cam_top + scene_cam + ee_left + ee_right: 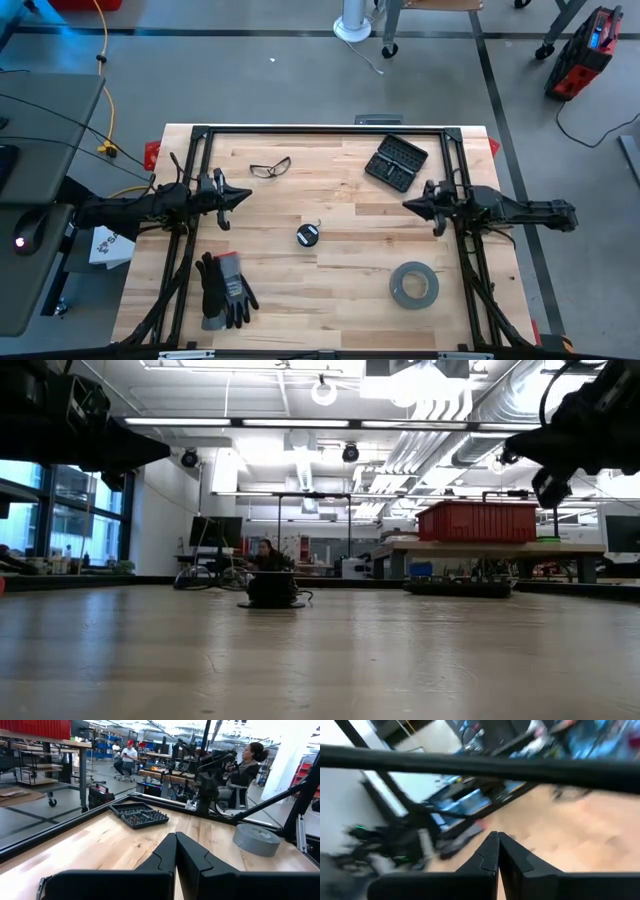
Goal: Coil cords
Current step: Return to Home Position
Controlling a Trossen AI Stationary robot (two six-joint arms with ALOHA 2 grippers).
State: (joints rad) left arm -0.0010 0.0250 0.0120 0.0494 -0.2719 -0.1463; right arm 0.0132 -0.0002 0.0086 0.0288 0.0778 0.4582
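Note:
The small round black spool [307,236] with the thin dark cord on it lies flat on the wooden table near the middle; the low view shows the spool [271,588] resting on its flat side. My left gripper [248,197] hovers shut above the table's left part, pointing level toward the right; its shut fingertips [176,839] show in the left wrist view. My right gripper [405,205] hovers shut above the right part, pointing level toward the left, with its fingertips [497,839] together. Both are well apart from the spool.
Clear safety glasses [270,167] lie at the far left of the table. A black bit case [396,162] sits at the far right. A grey tape roll [414,284] lies near right, dark gloves [225,290] near left. A black frame [320,130] rims the table.

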